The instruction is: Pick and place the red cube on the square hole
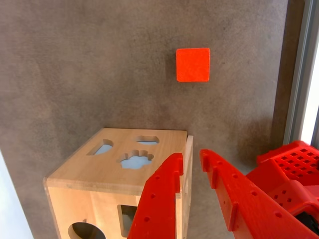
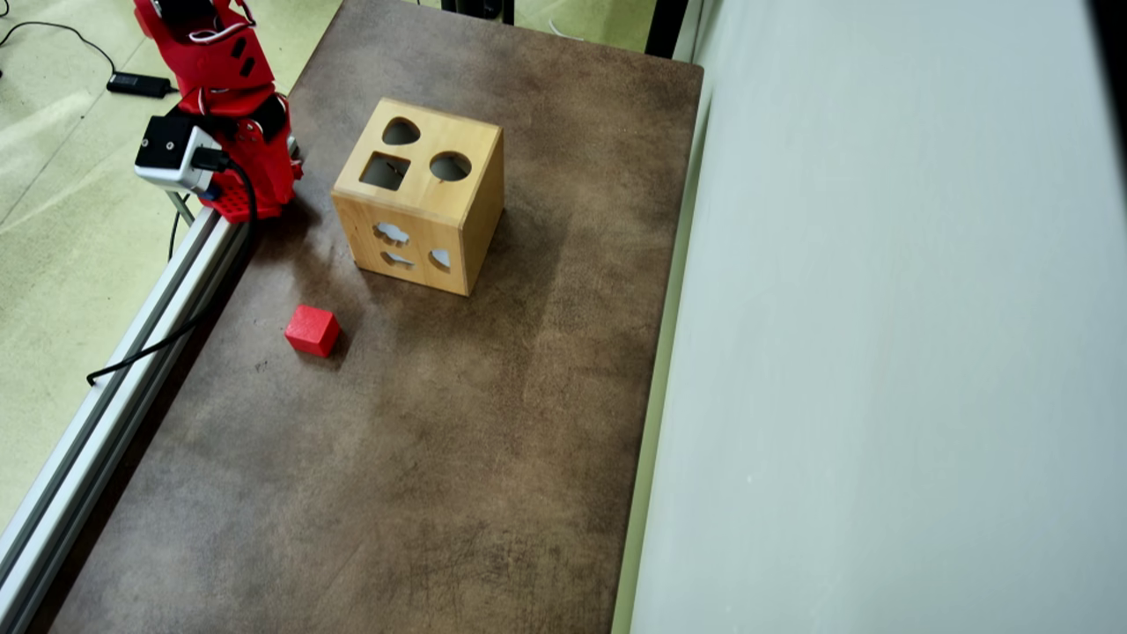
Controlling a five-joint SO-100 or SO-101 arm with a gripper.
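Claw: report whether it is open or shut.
Open: in the wrist view the claw shows a clear gap between its fingers, holding nothing.

A mottled brown surface (image 2: 458,458) fills the overhead view, an aluminium rail (image 2: 106,414) running along its left edge just below the red jaws. A black cable (image 2: 167,339) crosses that rail onto pale green floor (image 2: 53,246), where a black adapter (image 2: 139,84) lies (upper left). A grey-white panel (image 2: 889,335) flanks the far side.
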